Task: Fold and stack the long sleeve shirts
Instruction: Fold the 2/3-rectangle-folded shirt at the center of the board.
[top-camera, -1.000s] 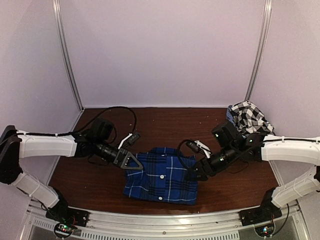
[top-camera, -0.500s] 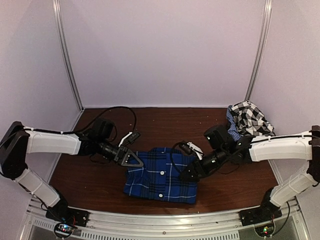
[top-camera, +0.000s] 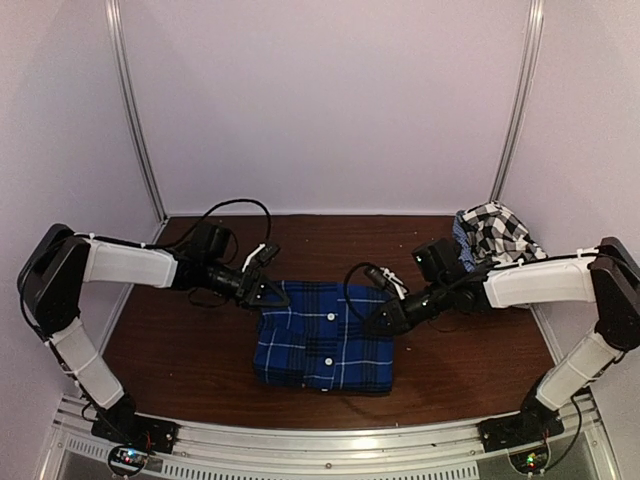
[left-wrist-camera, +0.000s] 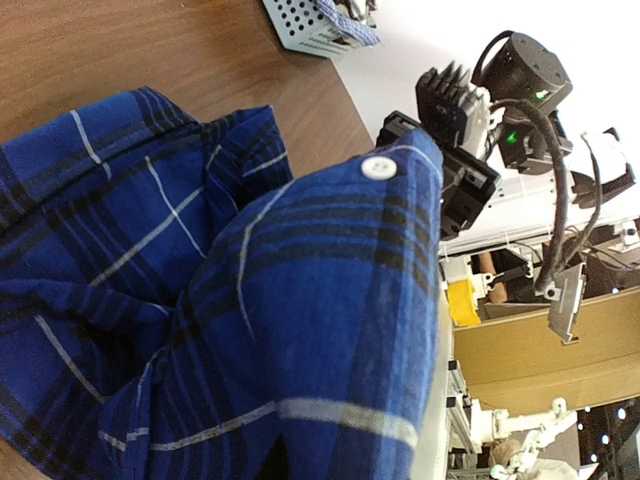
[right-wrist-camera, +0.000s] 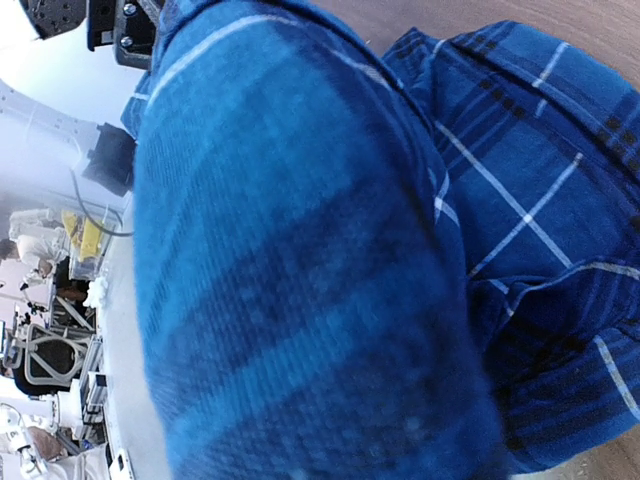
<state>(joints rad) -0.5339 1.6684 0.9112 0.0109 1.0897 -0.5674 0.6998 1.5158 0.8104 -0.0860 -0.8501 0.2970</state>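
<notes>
The royal-blue plaid shirt (top-camera: 325, 338) lies folded into a rough rectangle at the table's middle, white buttons up its centre. My left gripper (top-camera: 271, 295) is at its far left corner and my right gripper (top-camera: 379, 321) at its far right edge. Both wrist views are filled with raised blue cloth (left-wrist-camera: 300, 300) (right-wrist-camera: 300, 260) that hides the fingers; it runs from one gripper to the other, so each looks shut on the shirt. The black-and-white checked shirt (top-camera: 497, 235) sits bunched at the back right corner.
A pale mesh basket (left-wrist-camera: 312, 27) holds the checked shirt at the back right. Black cables loop off both wrists over the brown table (top-camera: 170, 350). Walls close in the back and sides, and a metal rail (top-camera: 320, 440) runs along the near edge.
Both grippers moved toward the far side of the blue shirt. The right jaws closed on its edge. The shirt now looks narrower and squarer.
</notes>
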